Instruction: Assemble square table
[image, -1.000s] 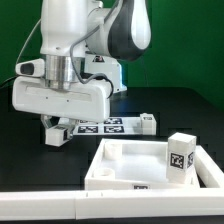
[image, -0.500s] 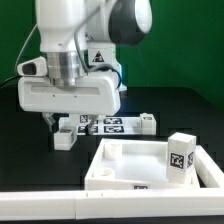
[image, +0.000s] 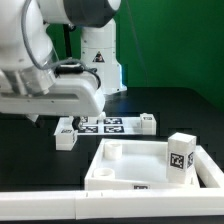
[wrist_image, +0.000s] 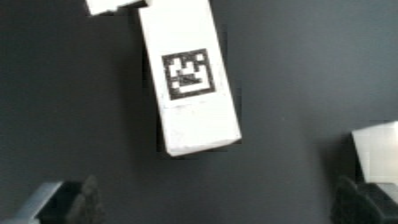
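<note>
The square table's white slab (image: 112, 163) lies rim up at the front of the black table. One tagged leg (image: 181, 152) stands in its corner at the exterior view's right. Another leg (image: 65, 134) (wrist_image: 192, 88) lies loose on the black surface beside the marker board (image: 118, 125). My gripper (wrist_image: 217, 203) hangs open above this lying leg, with nothing between its dark fingertips (wrist_image: 64, 201). In the exterior view the hand's white body (image: 48, 95) sits up and to the left of that leg, and the fingers are hard to make out.
A long white bar (image: 50, 206) runs along the front edge. The robot's base (image: 98, 55) stands behind the marker board. A white corner (wrist_image: 379, 150) shows at the wrist view's edge.
The jaws opened and let go of the leg, which now lies beside the marker board. The hand rose and turned.
</note>
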